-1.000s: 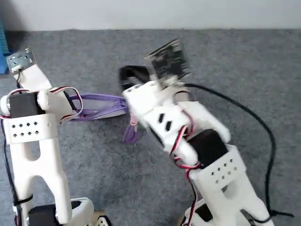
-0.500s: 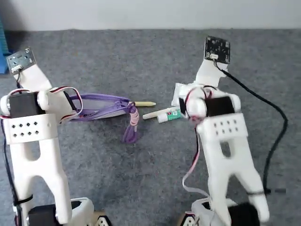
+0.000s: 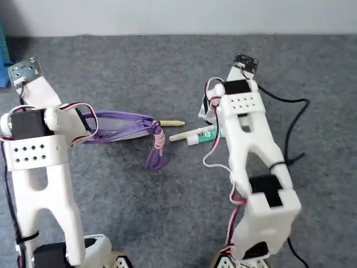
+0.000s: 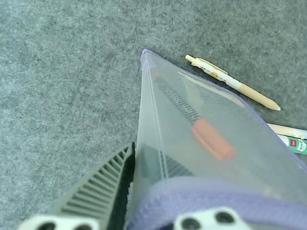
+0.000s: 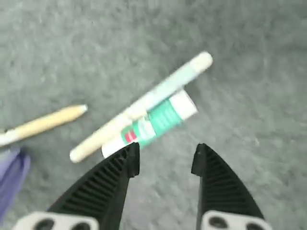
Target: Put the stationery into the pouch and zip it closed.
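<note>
Two items at centre of table (image 3: 139, 223), glue stick (image 5: 160, 121) and white pen (image 5: 144, 101), just ahead of right gripper (image 5: 165, 154), partly open and empty, long axes slanting across its gap. Pouch (image 4: 201, 129) seemingly pinched in left gripper (image 4: 144, 172).

Left arm (image 3: 42, 184) and right arm (image 3: 254, 151): white printed links, black servo blocks (image 3: 25, 124), brackets pierced with rows of small holes, and red, white and black wire bundles (image 3: 211, 159). Each wrist bears a bare camera board (image 3: 25, 71). Right gripper (image 5: 165, 155): dark ribbed fingers (image 5: 103, 184) on pale bases. A black cable (image 3: 291, 129) runs from the right arm.
</note>
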